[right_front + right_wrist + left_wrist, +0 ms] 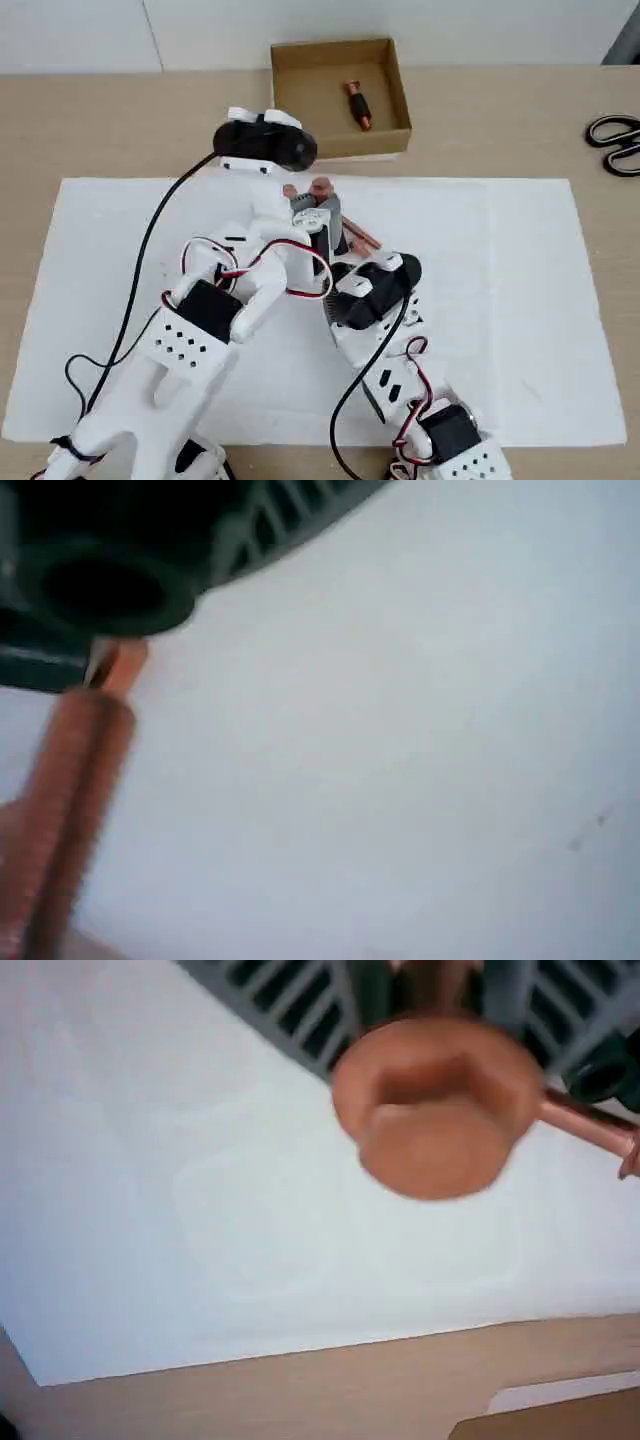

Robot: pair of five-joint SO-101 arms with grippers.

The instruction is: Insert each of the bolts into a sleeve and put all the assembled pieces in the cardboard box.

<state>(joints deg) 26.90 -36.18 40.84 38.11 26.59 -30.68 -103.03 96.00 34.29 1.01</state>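
A pale wooden counter (520,120) runs up to a plain white wall (200,30) at the back. A large white sheet (500,300) is spread over most of the counter, and both arms work above the middle of it. Just past the sheet's far edge sits the open cardboard box (386,70), with one finished piece (358,104), a copper bolt in a black sleeve, lying on its floor. A pair of black-handled scissors (616,143) rests on the bare wood at the right edge, well apart from everything else.

The left hand (432,980) is closed on a copper bolt (435,1110), whose broad head with a recessed socket faces the wrist camera between the grey ribbed fingers (290,995). The right hand (160,570) has its grip on a black sleeve (100,588), whose open round mouth faces the camera. In the right wrist view the threaded shaft of the bolt points up towards the sleeve, its tip just beside the mouth and not inside it. From above, the two hands meet over the sheet, a little short of the box.

A second bolt (362,236) lies loose on the sheet just beside the right hand. Black and red-and-white cables (150,250) trail along both arms towards the counter's near edge.
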